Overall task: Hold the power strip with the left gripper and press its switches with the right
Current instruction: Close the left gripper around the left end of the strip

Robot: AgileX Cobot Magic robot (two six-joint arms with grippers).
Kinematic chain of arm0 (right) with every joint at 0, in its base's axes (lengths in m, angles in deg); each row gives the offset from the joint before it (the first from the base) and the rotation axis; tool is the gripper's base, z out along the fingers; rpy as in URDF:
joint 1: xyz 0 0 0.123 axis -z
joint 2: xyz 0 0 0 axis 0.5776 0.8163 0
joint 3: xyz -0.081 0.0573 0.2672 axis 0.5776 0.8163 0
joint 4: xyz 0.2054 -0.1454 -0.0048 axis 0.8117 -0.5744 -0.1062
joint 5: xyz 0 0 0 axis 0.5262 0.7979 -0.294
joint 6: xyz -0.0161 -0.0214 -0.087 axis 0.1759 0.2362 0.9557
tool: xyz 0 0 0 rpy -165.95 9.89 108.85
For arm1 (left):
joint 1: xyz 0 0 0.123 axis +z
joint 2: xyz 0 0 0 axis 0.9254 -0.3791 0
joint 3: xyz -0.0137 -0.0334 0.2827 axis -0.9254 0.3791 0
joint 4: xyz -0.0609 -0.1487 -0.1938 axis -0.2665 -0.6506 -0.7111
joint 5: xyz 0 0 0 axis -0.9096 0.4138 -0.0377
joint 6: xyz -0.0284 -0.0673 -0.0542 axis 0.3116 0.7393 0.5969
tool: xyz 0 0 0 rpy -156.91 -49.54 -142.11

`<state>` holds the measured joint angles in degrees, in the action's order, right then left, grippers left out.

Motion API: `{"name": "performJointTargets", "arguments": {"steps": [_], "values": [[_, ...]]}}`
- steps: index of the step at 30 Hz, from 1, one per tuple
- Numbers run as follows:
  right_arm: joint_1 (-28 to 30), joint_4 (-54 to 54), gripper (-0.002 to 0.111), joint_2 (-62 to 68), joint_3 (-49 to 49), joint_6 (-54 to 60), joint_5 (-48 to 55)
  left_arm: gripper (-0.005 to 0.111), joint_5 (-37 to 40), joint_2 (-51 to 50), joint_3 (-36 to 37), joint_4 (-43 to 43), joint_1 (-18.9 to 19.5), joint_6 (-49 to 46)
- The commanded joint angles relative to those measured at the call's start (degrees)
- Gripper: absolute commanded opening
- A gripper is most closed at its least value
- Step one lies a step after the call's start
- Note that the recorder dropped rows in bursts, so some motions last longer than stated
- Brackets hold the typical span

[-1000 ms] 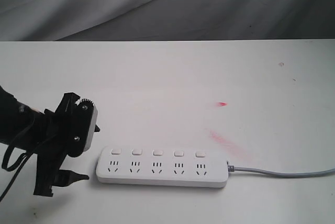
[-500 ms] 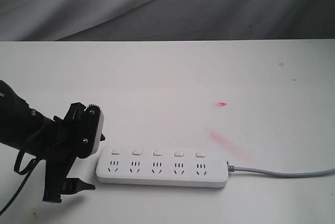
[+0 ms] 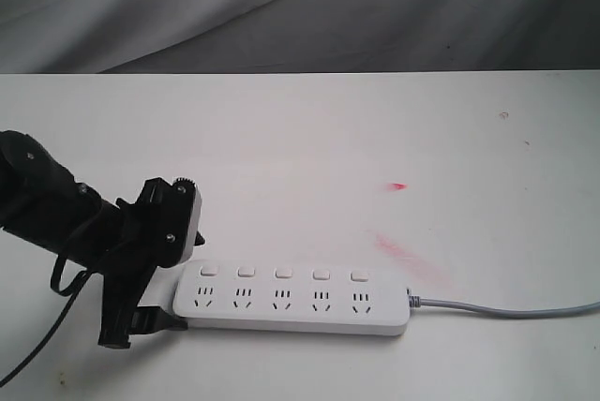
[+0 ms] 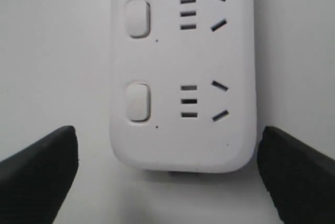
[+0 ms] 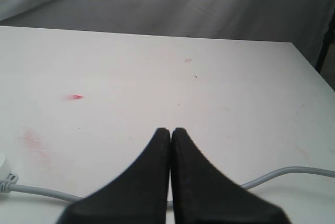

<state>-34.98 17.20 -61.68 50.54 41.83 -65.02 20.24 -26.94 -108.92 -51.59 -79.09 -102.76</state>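
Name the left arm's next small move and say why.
Probably ease the left tool a little farther onto the power strip before closing. Its fingers stand wide open on either side of the strip's rounded end and overlap only that curved tip, so closing now might slip off.

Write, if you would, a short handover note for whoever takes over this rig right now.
Left gripper: open, with its fingers on either side of the power strip's cord-free end, not clamped.
Right gripper: shut, empty, over the table by the grey cord, away from the switches.
Power strip: flat on the table.
Done: left gripper lined up around the strip.
Left: close the left gripper on the strip, bring the right gripper over, press all five switches.
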Motion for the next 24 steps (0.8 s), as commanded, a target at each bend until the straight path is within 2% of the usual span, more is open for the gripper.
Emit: {"name": "performJointTargets", "arguments": {"steps": [1, 8, 12, 14, 21, 24], "values": [[0.3, -0.4, 0.000, -0.2, 0.2, -0.1, -0.4, 0.087, 1.0, -1.1, -0.5, -0.6, 0.0, -0.3], [0.3, -0.4, 0.000, -0.2, 0.2, -0.1, -0.4, 0.087, 1.5, -1.5, -0.5, -1.9, 0.0, -0.2], [0.3, -0.4, 0.000, -0.2, 0.2, -0.1, -0.4, 0.081, 2.3, -1.8, -0.5, -2.1, 0.0, -0.1], [0.3, -0.4, 0.000, -0.2, 0.2, -0.1, -0.4, 0.081, 4.5, -2.9, -0.5, -2.1, 0.0, -0.1], [0.3, -0.4, 0.000, -0.2, 0.2, -0.1, -0.4, 0.081, 4.3, -2.7, -0.5, -1.8, 0.0, 0.2], [0.3, -0.4, 0.000, -0.2, 0.2, -0.1, -0.4, 0.077, 4.3, -2.7, -0.5, -1.8, 0.0, 0.1]]}}
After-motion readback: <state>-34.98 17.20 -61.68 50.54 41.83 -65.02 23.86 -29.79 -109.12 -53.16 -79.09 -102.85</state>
